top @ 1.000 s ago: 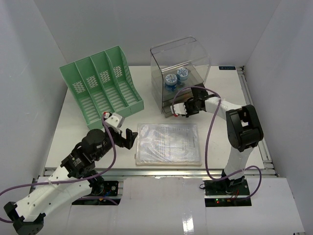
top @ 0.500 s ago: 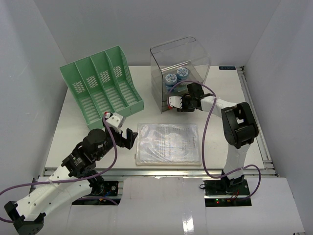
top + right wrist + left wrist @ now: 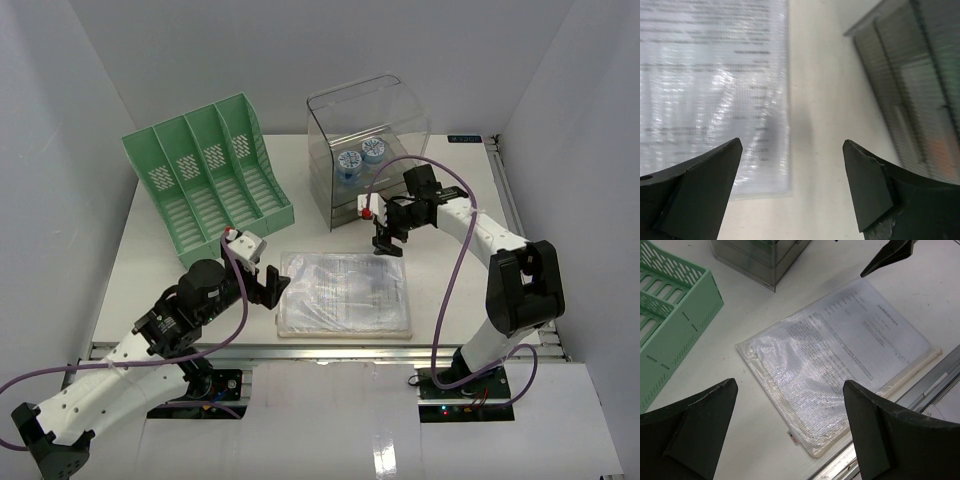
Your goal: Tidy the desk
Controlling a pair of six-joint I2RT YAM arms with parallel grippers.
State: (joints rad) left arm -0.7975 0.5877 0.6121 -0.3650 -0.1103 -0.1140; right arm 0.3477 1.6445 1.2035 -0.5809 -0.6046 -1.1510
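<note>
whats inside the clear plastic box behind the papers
Two round blue-and-white containers sit side by side inside the clear plastic box. Its lower part is too dim to see into.

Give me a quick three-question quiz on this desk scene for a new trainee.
1. True or false: the document sleeve lies flat on the desk, outside the clear box.
2. Of the left tool and the right tool, which holds something? A) left B) right C) neither
3. How many slots has the green file rack?
Key: 1 true; 2 C; 3 four.
</note>
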